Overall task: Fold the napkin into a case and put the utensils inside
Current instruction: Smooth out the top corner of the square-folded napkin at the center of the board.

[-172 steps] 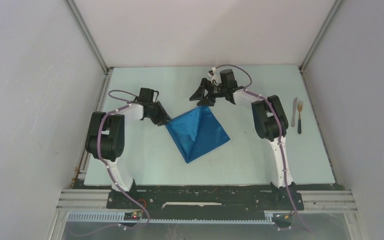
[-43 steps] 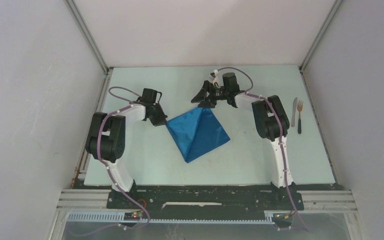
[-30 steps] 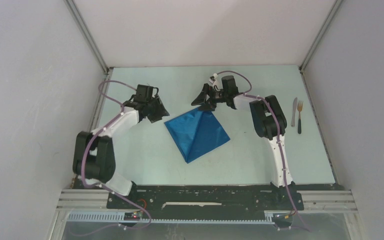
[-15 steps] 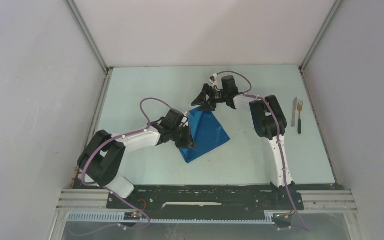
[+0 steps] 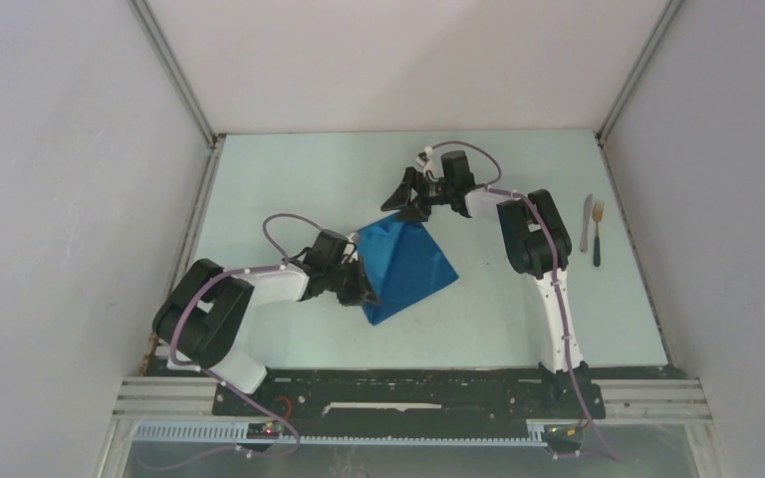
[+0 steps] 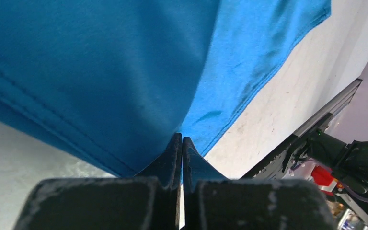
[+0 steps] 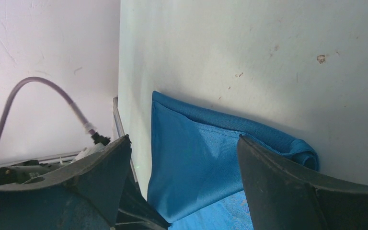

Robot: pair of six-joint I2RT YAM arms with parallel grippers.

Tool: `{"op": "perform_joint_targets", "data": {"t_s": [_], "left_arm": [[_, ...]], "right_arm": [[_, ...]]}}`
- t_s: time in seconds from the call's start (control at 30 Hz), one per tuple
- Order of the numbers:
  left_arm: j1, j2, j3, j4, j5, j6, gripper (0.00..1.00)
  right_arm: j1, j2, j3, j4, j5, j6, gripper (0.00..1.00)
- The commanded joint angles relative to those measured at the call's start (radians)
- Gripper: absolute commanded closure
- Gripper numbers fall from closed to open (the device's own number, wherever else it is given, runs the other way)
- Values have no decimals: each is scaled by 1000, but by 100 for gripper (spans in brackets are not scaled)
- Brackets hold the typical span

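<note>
While I am holding the left gripper shut and empty over the fold near the napkin's near corner, I am holding the right gripper spread wide over its far corner.

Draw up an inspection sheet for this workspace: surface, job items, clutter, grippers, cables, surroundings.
Surface: pale table, a few small stains in the right wrist view.
Job's things: blue napkin folded to a kite shape, mid-table; knife and fork side by side near the right edge, apart from the napkin.
Clutter: nothing seen.
Grippers: left gripper shut and empty over the fold near the napkin's near corner; right gripper open, straddling the napkin's far corner.
Cables: purple cable loops above the left arm; another cable arcs over the right wrist.
Surroundings: plain white walls; metal rail at the near edge.
</note>
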Motion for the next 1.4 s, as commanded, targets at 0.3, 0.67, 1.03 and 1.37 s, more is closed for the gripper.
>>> {"op": "perform_joint_targets", "data": {"t_s": [0.3,0.67,1.03,1.37], "left_arm": [[38,5,-189,365,144,-121,99],[41,-182,-174,261,144,-108,89],[30,-120,-310,349,110,-132,97],[12,-271,-249,236,114,-129,88]], "right_arm": [[9,-8,37,-47,9,-44,11],[16,-6,48,-67,12,-58,11],[17,-6,50,-68,10,-58,11],[21,-4,56,-75,10,-64,10]]}}
